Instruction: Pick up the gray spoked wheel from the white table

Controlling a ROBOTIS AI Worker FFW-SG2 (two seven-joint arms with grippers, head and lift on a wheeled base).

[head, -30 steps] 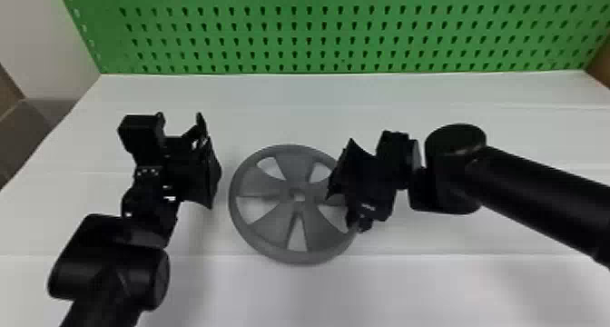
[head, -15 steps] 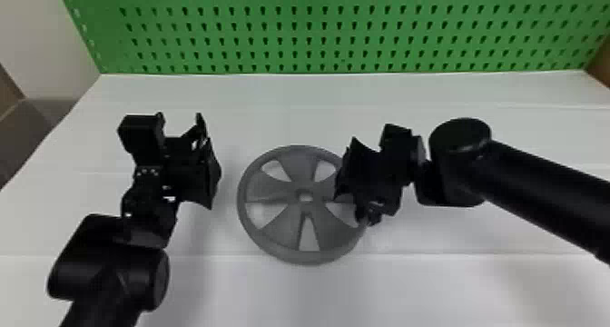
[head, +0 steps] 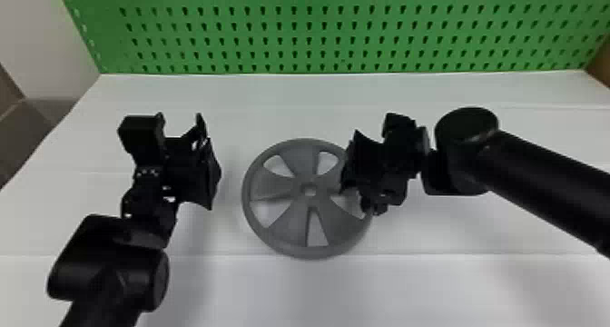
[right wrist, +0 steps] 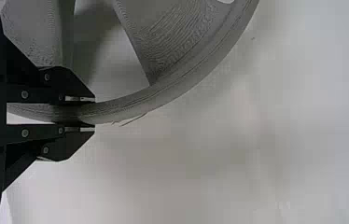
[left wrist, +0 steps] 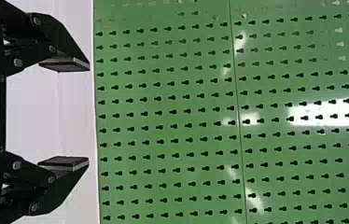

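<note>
In the head view, the gray spoked wheel (head: pixel 295 221) lies roughly flat near the middle of the white table (head: pixel 454 289); whether it touches the tabletop I cannot tell. My right gripper (head: pixel 356 171) covers part of the wheel's right side. From the right wrist view, the right gripper (right wrist: pixel 93 113) is shut on the rim of the wheel (right wrist: pixel 196 70), one finger on either side. My left gripper (head: pixel 206 167) stays parked left of the wheel, apart from it. The left gripper (left wrist: pixel 88 115) is open in the left wrist view, with nothing between its fingers.
A green pegboard (head: pixel 317 31) rises along the table's back edge. The right forearm (head: pixel 544 185) crosses the table's right side, and the left forearm (head: pixel 109 276) comes in from the lower left. Between the left gripper and the wheel lies a narrow gap.
My right gripper and the wheel have moved together, first to the right, then slightly farther right and up in the head view. The left arm has kept still.
</note>
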